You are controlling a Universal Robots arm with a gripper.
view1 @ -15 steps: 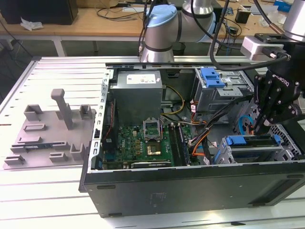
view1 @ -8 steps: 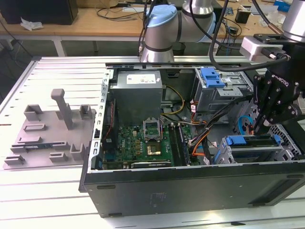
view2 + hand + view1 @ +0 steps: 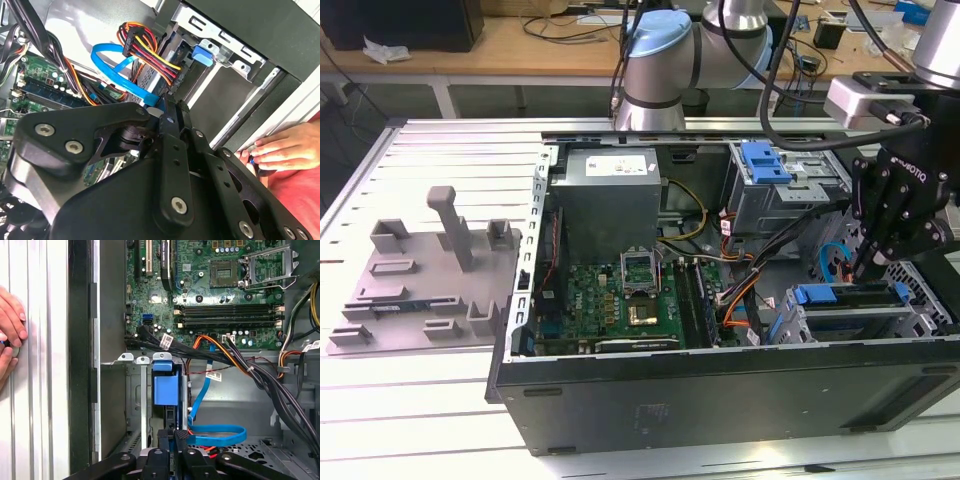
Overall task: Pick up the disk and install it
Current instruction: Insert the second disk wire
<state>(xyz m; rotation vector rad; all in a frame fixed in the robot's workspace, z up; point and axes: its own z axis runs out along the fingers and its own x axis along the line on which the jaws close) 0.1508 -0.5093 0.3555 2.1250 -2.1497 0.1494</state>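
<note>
Open computer case (image 3: 720, 400) on the worktop (image 3: 420, 420). From the exterior view's left: circuit board (image 3: 620, 300), then the disk (image 3: 850, 297), already seated in its lower metal cage (blue rail uppermost). End effector (image 3: 873, 262) hangs just above the disk's cabled end; whether its fingers grip cannot be told. Seating calls for straight, even pressure, clear of cables.
</note>
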